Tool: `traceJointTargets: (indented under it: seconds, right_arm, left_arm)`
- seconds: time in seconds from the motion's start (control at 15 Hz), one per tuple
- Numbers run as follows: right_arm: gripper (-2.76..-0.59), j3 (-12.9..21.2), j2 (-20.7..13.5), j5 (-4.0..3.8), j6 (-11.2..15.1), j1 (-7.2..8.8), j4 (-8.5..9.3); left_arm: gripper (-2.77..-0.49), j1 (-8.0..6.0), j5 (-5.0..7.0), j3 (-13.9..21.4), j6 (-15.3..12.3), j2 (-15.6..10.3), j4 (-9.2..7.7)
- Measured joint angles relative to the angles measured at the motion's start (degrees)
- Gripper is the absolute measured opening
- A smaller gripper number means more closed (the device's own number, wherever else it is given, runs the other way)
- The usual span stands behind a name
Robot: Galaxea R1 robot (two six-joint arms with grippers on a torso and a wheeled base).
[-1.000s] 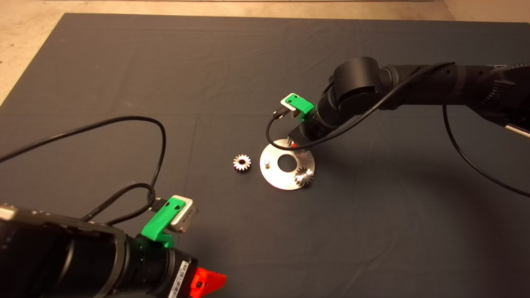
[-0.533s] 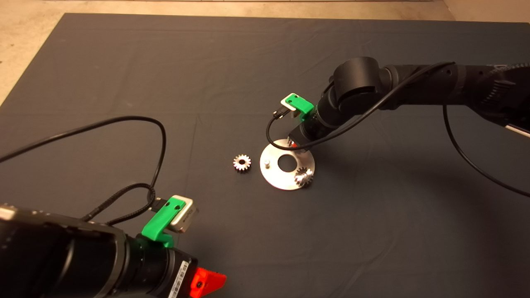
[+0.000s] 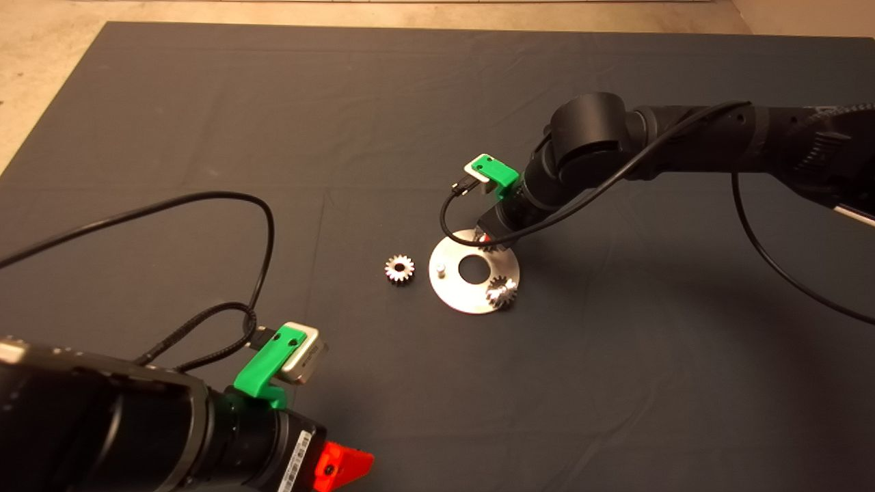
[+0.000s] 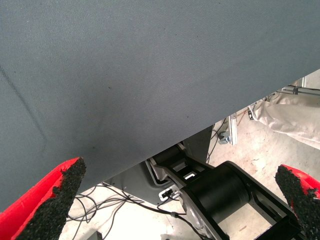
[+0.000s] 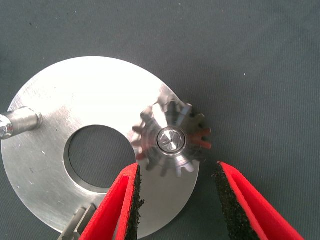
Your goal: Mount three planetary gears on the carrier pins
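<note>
The silver carrier disc (image 3: pixel 459 294) lies mid-mat. One planetary gear (image 3: pixel 501 292) sits on its near-right pin. A second gear (image 5: pixel 171 140) sits on the far pin, mostly hidden under my right gripper (image 3: pixel 487 239) in the head view. The left pin (image 3: pixel 441 268) is bare; it also shows in the right wrist view (image 5: pixel 20 122). The third gear (image 3: pixel 399 268) lies loose on the mat left of the disc. My right gripper (image 5: pixel 177 169) is open, its fingertips either side of the seated gear without touching it. My left gripper (image 3: pixel 345 465) is parked at the lower left, open (image 4: pixel 180 170).
The dark mat (image 3: pixel 205 102) covers the table. The left arm's black cable (image 3: pixel 263 225) loops over the mat left of the loose gear. The left wrist view looks past the mat's edge at the robot's base (image 4: pixel 220 190) and the floor.
My right gripper has opened slightly over the disc's far edge. The gears, the disc and the left arm have not moved.
</note>
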Motion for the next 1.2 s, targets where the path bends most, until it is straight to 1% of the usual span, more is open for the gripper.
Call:
traceJointTargets:
  seconds: [0.13, 0.2, 0.27, 0.33, 0.4, 0.47, 0.53, 0.6, 0.67, 0.73, 0.87, 1.0, 1.07, 1.2]
  right_arm:
    - [-2.13, 0.0, 0.0, 0.00, 0.0, 0.00, 0.00]
    - [-2.03, 0.0, 0.0, 0.00, 0.0, 0.00, 0.00]
    - [-2.02, -0.1, 0.0, -0.22, 0.0, 0.00, 0.11]
    - [-2.02, -0.4, 0.0, -0.89, 0.0, 0.00, 0.39]
    - [-2.02, -0.9, 0.0, -1.55, 0.0, 0.02, 1.06]
    - [-2.02, -1.4, 0.0, -2.49, 0.0, 0.22, 3.09]
    - [-2.02, -1.6, 0.0, -3.52, 0.0, 0.78, 6.01]
    - [-2.02, -1.5, -0.1, -4.97, 0.0, 1.52, 8.51]
    - [-2.02, -1.1, -0.3, -6.45, 0.0, 2.14, 9.46]
    - [-2.02, 0.5, -1.1, -8.64, 0.0, 3.88, 10.41]
    - [-1.89, 3.9, -3.3, -9.00, 0.0, 6.83, 12.40]
    - [-1.88, 7.0, -5.5, -9.07, 0.5, 8.65, 14.99]
    - [-1.88, 9.8, -7.1, -9.02, 1.4, 9.32, 16.01]
    - [-1.88, 18.0, -11.6, -9.00, 4.2, 10.13, 17.32]
  left_arm:
    - [-0.49, 0.00, 0.00, 0.0, 0.0, 0.0, 0.00]
    - [-0.49, -0.01, 0.00, 0.0, 0.0, 0.0, 0.00]
    - [-0.49, 0.00, 0.00, 0.0, 0.0, 0.0, 0.00]
    - [-0.49, 0.00, 0.00, 0.0, 0.0, 0.0, 0.00]
    - [-0.49, 0.00, 0.00, 0.0, 0.0, 0.0, 0.00]
    - [-0.49, 0.00, 0.00, 0.0, 0.0, 0.0, 0.00]
    - [-0.49, 0.00, 0.03, 0.0, 0.0, 0.0, 0.00]
    - [-0.49, 0.00, 0.00, 0.0, 0.1, 0.0, 0.00]
    - [-0.49, -0.02, 0.00, 0.0, 0.3, 0.0, 0.00]
    - [-0.49, 0.00, 0.03, 0.0, 0.9, 0.0, 0.00]
    - [-0.49, 0.00, 0.03, 0.0, 1.2, 0.0, 0.00]
    - [-0.49, -0.01, 0.09, 0.0, 1.4, 0.0, 0.00]
    - [-0.49, 0.00, 0.20, 0.0, 1.4, 0.0, 0.00]
    - [-0.49, -0.01, 0.44, 0.0, 1.5, 0.2, 0.00]
